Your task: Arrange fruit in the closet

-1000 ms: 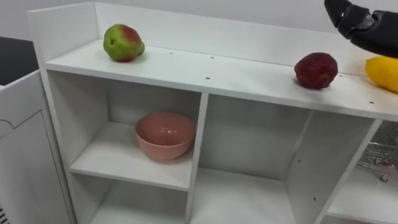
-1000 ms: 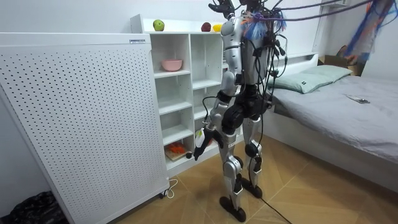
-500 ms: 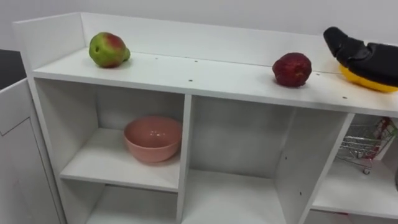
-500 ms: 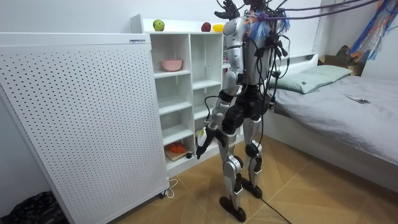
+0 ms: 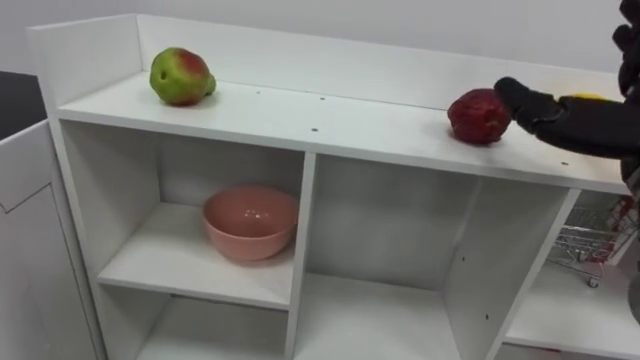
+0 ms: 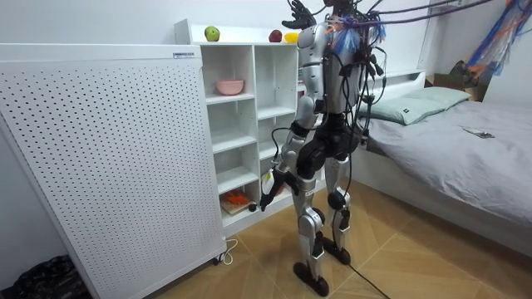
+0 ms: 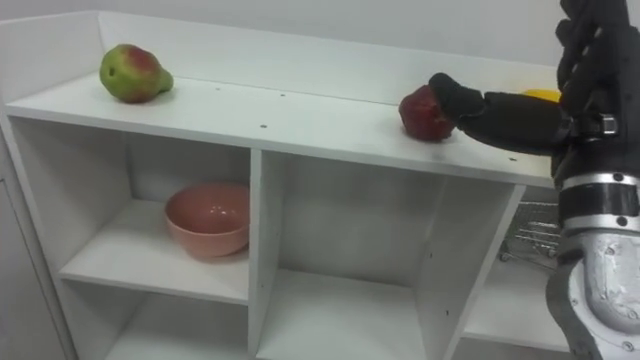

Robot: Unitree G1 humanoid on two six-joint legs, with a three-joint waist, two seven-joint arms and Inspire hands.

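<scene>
Step in hand, by our judgement: taking the red fruit [image 5: 478,115], which sits toward the right of the closet's top shelf [image 5: 330,118]. The right hand [image 7: 520,122] is spread wide, thumb still short of the fruit, holding nothing. Next it must reach and close round the fruit. The fruit is roundish, with no clear long axis. The pear [image 5: 181,76], far left, lies sideways, narrow end rightward. The left hand [image 6: 266,198] hangs low; its state we cannot tell.

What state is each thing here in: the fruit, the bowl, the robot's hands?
Pear: lying on top shelf, untouched.
Red fruit: on top shelf, right hand still short of it.
Yellow fruit: mostly hidden behind that hand.
Bowl: upright, empty.
Right hand: open, holding nothing.
Left hand: hanging by the thigh.
</scene>
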